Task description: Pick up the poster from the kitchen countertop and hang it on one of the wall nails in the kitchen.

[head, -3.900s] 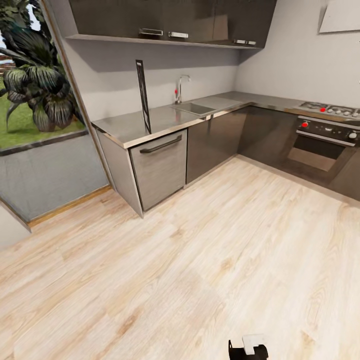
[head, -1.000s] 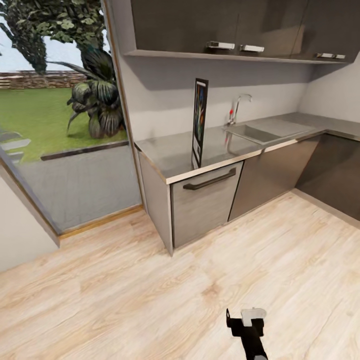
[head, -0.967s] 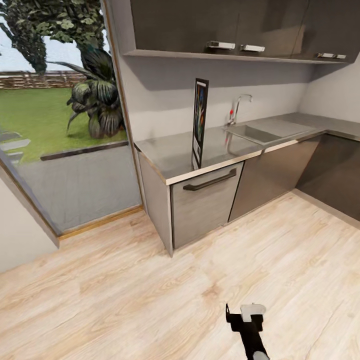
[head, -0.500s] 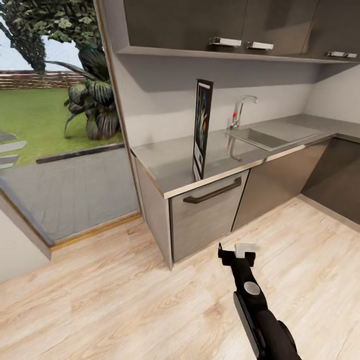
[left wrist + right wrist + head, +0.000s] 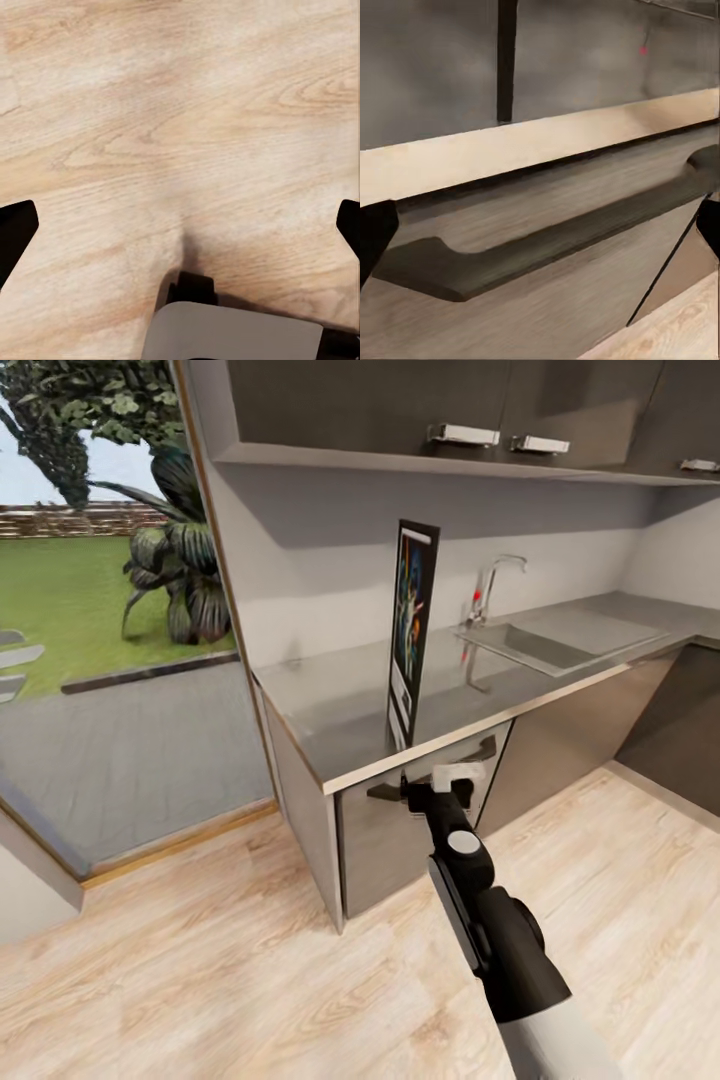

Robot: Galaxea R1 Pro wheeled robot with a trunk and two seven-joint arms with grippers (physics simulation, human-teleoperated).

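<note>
The poster [image 5: 412, 630], a tall thin rectangle in a black frame with a white border and dark blue artwork, stands upright and nearly edge-on near the front edge of the countertop [image 5: 330, 705], a shiny grey steel slab (reflections run across it). In the right wrist view only the poster's dark lower edge [image 5: 507, 60] shows above the counter's pale front lip. The right gripper [image 5: 438, 788], black with a white piece on top, hovers just below that lip in front of the cabinet's long dark bar handle [image 5: 547, 244]; its fingers [image 5: 375, 232] sit wide apart at the frame's sides, holding nothing. The left gripper [image 5: 180, 232] is likewise spread and empty over the pale wood-grain floor [image 5: 180, 112]. Bare steel lies left of the poster; the inset sink [image 5: 540, 645] and curved tap [image 5: 493, 582] lie to the right. Dark wall cabinets [image 5: 400, 405] hang overhead.
</note>
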